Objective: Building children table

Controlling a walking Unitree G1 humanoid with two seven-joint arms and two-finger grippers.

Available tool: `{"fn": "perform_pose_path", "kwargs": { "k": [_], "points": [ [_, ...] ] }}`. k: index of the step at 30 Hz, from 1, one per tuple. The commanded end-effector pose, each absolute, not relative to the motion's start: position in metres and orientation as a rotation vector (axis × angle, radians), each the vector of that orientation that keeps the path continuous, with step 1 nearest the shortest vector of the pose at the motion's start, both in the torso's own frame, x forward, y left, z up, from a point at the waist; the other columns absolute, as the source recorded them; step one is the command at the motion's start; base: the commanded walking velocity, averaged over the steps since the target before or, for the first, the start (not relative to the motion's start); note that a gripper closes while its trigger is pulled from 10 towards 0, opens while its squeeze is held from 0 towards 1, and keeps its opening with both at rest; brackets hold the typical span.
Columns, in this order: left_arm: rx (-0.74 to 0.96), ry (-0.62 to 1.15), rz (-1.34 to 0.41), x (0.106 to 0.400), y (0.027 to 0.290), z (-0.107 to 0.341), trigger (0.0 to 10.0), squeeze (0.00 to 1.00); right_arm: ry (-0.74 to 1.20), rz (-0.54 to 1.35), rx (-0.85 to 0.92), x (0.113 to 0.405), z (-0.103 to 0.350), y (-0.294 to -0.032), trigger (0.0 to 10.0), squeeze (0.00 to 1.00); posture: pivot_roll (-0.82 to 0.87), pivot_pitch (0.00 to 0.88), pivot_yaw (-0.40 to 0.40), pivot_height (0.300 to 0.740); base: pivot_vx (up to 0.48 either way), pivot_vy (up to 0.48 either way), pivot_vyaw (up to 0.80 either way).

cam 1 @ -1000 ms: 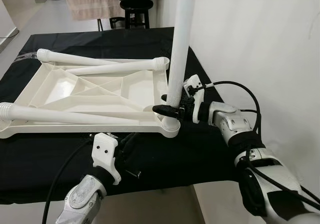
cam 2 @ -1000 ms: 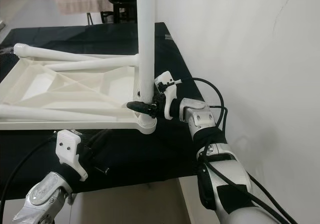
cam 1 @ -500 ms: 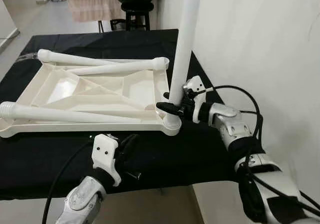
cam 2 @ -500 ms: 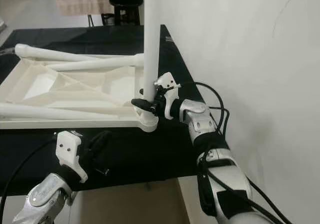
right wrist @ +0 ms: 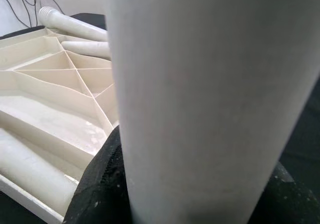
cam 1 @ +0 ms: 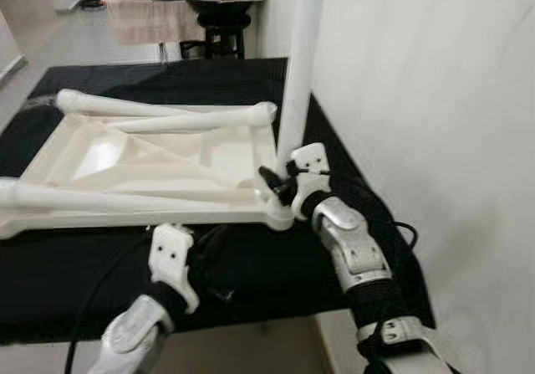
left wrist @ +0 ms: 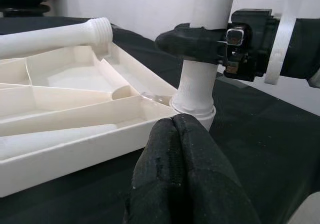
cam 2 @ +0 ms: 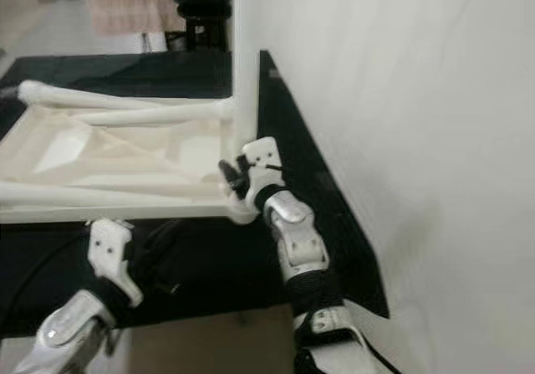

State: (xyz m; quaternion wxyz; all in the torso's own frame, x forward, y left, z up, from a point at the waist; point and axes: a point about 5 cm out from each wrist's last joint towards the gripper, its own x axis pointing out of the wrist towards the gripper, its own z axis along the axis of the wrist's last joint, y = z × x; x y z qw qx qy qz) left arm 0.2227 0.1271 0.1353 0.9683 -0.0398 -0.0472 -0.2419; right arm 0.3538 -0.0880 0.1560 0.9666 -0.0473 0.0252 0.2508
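Seating the corner leg

My right fingers (cam 1: 278, 186) clamp the upright white plastic leg (cam 1: 298, 73), now straighter in the upturned white tabletop's (cam 1: 159, 161) socket; left fingers (left wrist: 175, 164) clenched, idle

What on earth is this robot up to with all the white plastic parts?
It is putting together a small table. The tabletop lies upside down on a black cloth. The right pincer grips one upright leg standing in the tabletop's near right corner socket. Three more legs lie loose across the tabletop. The left pincer waits shut near that corner, holding nothing.

Upright leg (cam 1: 296, 73) apparently in tabletop's (cam 1: 167, 161) near-right corner; other legs (cam 1: 175, 121) lie across it.
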Motion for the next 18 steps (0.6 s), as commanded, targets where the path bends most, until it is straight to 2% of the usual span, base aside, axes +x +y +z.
{"fn": "perform_pose_path", "kwargs": {
  "k": [1, 2, 3, 4, 7, 10, 11, 12, 13, 18],
  "points": [
    [-0.074, -0.076, -0.477, 0.221, 0.129, 0.131, 10.0, 0.00, 0.134, 0.598, -0.089, 0.350, 0.142, -0.082, 10.0, 0.07, 0.01, 0.038, -0.050, 0.740, 0.000, 0.000, 0.00],
    [-0.074, -0.076, -0.477, 0.221, 0.129, 0.131, 10.0, 0.00, 0.134, 0.598, -0.089, 0.350, 0.142, -0.082, 10.0, 0.07, 0.01, 0.038, -0.050, 0.740, 0.000, 0.000, 0.00],
    [-0.075, -0.076, -0.478, 0.220, 0.128, 0.131, 10.0, 0.00, 0.120, 0.653, -0.094, 0.351, 0.146, -0.081, 10.0, 1.00, 0.01, 0.039, -0.048, 0.740, 0.000, 0.000, 0.00],
    [-0.076, -0.074, -0.483, 0.220, 0.128, 0.131, 10.0, 0.00, 0.101, 0.741, -0.090, 0.351, 0.151, -0.079, 10.0, 1.00, 0.01, 0.036, -0.046, 0.740, 0.000, 0.000, 0.00],
    [-0.078, -0.072, -0.487, 0.220, 0.127, 0.131, 10.0, 0.00, 0.067, 0.807, -0.089, 0.350, 0.160, -0.079, 10.0, 1.00, 0.01, 0.035, -0.047, 0.740, 0.000, 0.000, 0.00],
    [-0.081, -0.071, -0.490, 0.220, 0.126, 0.131, 10.0, 0.00, 0.011, 0.968, -0.092, 0.351, 0.177, -0.081, 10.0, 1.00, 0.02, 0.035, -0.048, 0.740, 0.000, 0.000, 0.00],
    [-0.081, -0.072, -0.490, 0.220, 0.126, 0.131, 10.0, 0.00, 0.009, 1.047, -0.108, 0.352, 0.182, -0.082, 10.0, 0.99, 0.02, 0.036, -0.050, 0.740, 0.000, 0.000, 0.00],
    [-0.081, -0.072, -0.490, 0.220, 0.126, 0.131, 10.0, 0.00, 0.009, 1.047, -0.108, 0.352, 0.182, -0.082, 10.0, 0.99, 0.02, 0.036, -0.050, 0.740, 0.000, 0.000, 0.00],
    [-0.081, -0.073, -0.489, 0.220, 0.126, 0.131, 10.0, 0.00, 0.021, 1.127, -0.133, 0.356, 0.184, -0.085, 10.0, 0.00, 0.02, 0.036, -0.050, 0.740, 0.000, 0.000, 0.00],
    [-0.081, -0.074, -0.488, 0.220, 0.126, 0.131, 10.0, 0.00, 0.082, 1.257, -0.154, 0.365, 0.188, -0.092, 10.0, 0.00, 0.02, 0.039, -0.050, 0.740, 0.000, 0.000, 0.00]
  ]
}}
